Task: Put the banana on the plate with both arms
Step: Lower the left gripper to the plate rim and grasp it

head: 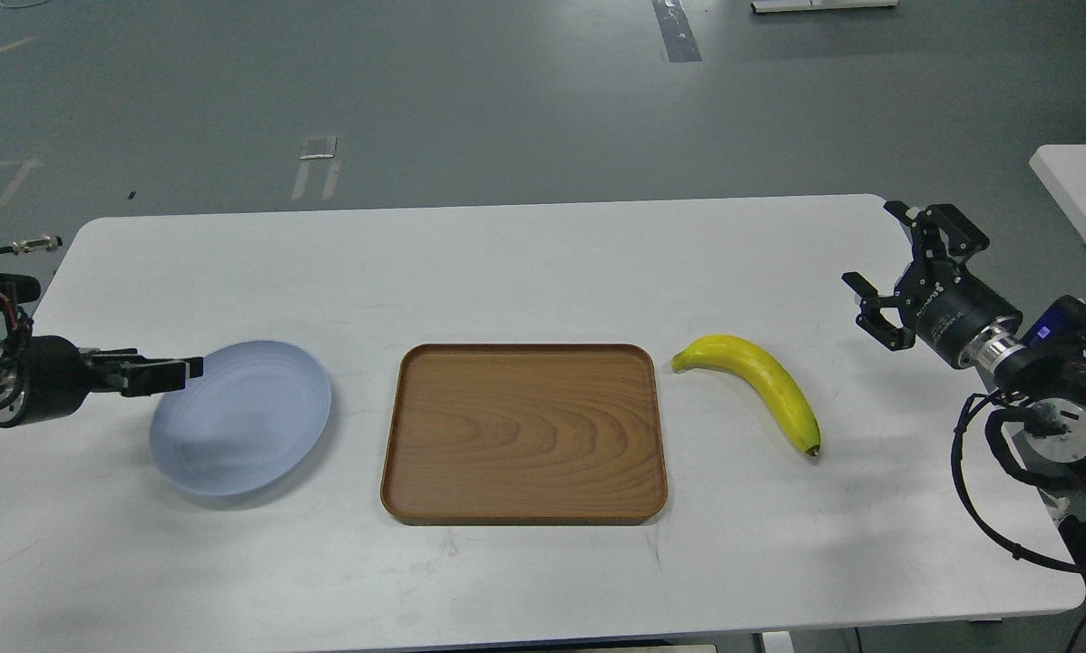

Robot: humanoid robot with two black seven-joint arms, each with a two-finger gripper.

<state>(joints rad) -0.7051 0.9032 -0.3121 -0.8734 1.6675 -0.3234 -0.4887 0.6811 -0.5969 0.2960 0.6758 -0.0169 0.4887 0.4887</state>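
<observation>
Nearest the camera is bare white worktop (543, 580), and just past that sits the brown wooden tray (524, 433), dead centre with nothing in it at all. Same story for the pale blue plate (252, 426) over on the left: nothing in it.

Banana (760, 385) is lying flat on the worktop just to the right of the tray, close to its right edge but not touching as far as I can see. Greenish stem end points toward the tray, dark tip points toward the near edge. So it's well apart from the plate, with the whole tray in between.

Right claw (883, 263) hovers out past the banana near the worktop's right edge, fingers spread wide, holding nothing. Left claw (175, 370) is reaching in by the plate's left rim. Honestly it's side-on and dark, so I can't tell if it's pinching the rim or not, or whether the fingers are parted at all.

My read: this is the very start, nothing picked up yet. Next move looks like the left claw taking the plate's left rim, if it hasn't already, then the right claw needs to swing in toward the banana, drop down over its middle and close across the narrow width. Then it's a long carry across the tray, unless the left arm brings the plate closer, which would make sense for a two-arm job.
</observation>
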